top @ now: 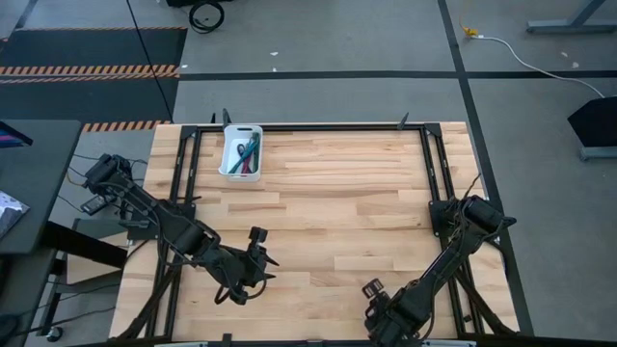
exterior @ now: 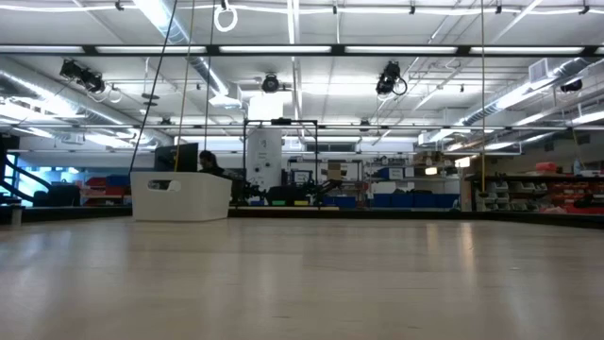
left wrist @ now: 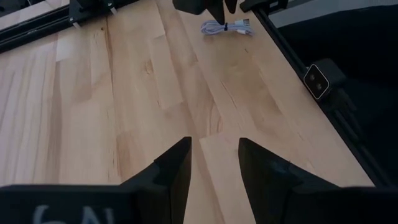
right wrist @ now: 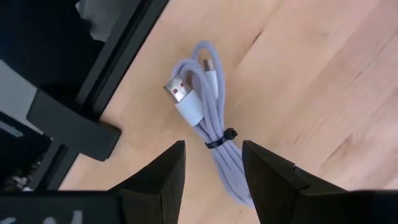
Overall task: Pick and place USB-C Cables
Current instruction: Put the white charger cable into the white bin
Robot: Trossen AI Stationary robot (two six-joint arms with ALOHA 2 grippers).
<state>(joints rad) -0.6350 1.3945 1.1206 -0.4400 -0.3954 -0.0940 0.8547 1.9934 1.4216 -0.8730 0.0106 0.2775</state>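
Right gripper (right wrist: pixel 212 163): one, fingers spread apart, nothing between them; positioned at the lower centre-right of the high view (top: pixel 372 289), arm folded low along the table's near edge. In the right wrist view one pale lilac-grey cable (right wrist: pixel 208 118) lies coiled on the wood just ahead of the parted fingers, bound by a dark tie, beside the black table frame (right wrist: pixel 118 68). The left wrist view shows the same bundle (left wrist: pixel 227 27) at its upper centre, under the right gripper's dark tips.

Left gripper (left wrist: pixel 214 163): one, fingers apart, empty; at lower centre-left of the high view (top: pixel 258 249), arm held well above bare wood.

White bin (top: pixel 228 154): one, upper left of the table in the high view; left of centre in the low view (exterior: pixel 181 196). It holds several coloured cables (top: pixel 247 154); exact count cannot be told. Green and magenta strands show.
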